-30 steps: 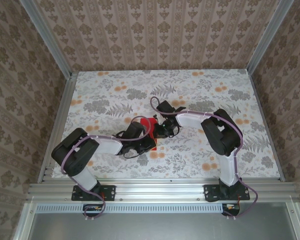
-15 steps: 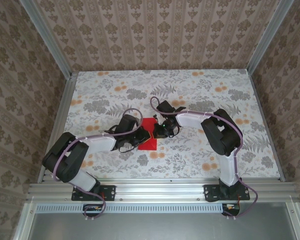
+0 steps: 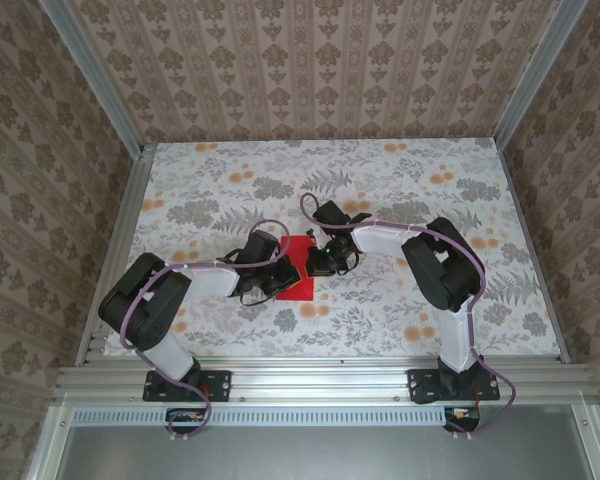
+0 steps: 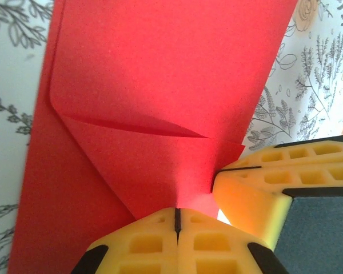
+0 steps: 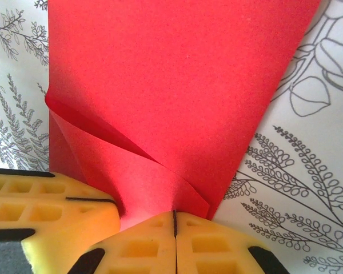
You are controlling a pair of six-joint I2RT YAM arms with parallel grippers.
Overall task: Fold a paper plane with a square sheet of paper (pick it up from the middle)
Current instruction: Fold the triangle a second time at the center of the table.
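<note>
Two clenched pinches sit on one red square sheet of paper (image 4: pixel 160 74). Judging by how it curls and buckles at the grips, it is very light, thin and floppy, easy to crease wrongly or tear, so the best hold looks like an edge or an existing fold, with small pulls only. At bottom centre of the left wrist view, the left gripper (image 4: pixel 176 221) has its jaws shut tight, meeting on a thin line with the paper's edge nipped between them. From there a loose flap rises with a soft diagonal crease across mid frame. At bottom centre of its own view, the right gripper (image 5: pixel 174 220) is the same: jaws closed on the near edge, with the layer above curling in from frame left as a rolled fold. Each wrist view also has the other arm's yellow finger crowding in just beside, lower right (image 4: pixel 257 188) in the left view and lower left (image 5: pixel 46 202) in the right, so the grips nearly touch. Beyond them the paper runs to the top of both frames over the floral table (image 5: pixel 297 188). In the top view the sheet lies near frame centre, between the two grippers.
</note>
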